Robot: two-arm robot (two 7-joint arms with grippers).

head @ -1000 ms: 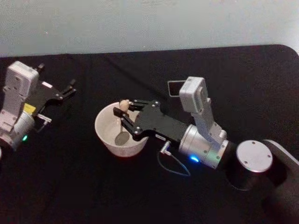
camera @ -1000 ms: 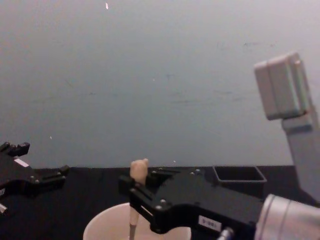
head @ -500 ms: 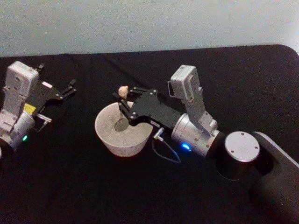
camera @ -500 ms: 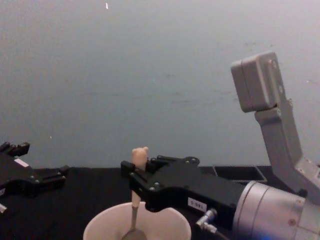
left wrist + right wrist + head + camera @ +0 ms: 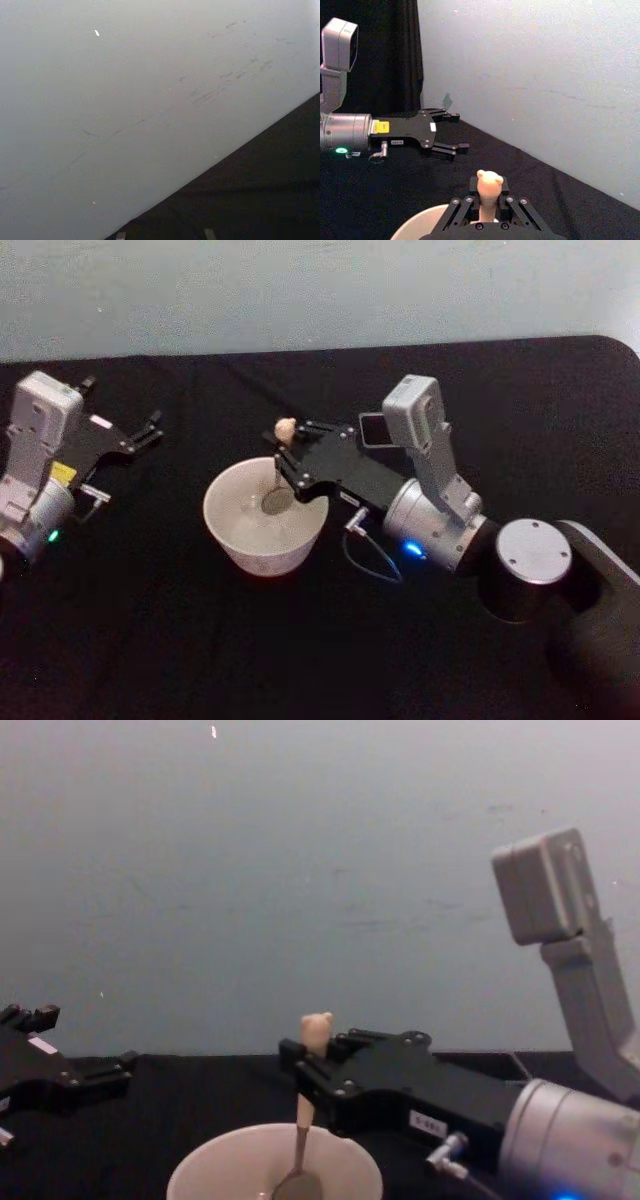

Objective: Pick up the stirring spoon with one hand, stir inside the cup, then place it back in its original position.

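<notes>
Since half a second ago the right gripper has swung from over the cup's middle toward the rim nearer its own arm, carrying the spoon with it. Its fingers are clamped on the stirring spoon just under the animal-head knob. In the right wrist view that knob stands up between the two closed fingers.

Below the gripper, the chest view shows the handle running down, slightly tilted, to the dark bowl low inside the cup. The head view adds that the bowl sits off-centre in the cup, on the gripper's side. The cup stands on the black table.

Just behind the gripper's wrist, the head view shows a dark grey square holder.

Well beyond the cup from the right gripper, the left gripper rests with fingers spread wide and holding nothing. The right wrist view shows it from the side.
</notes>
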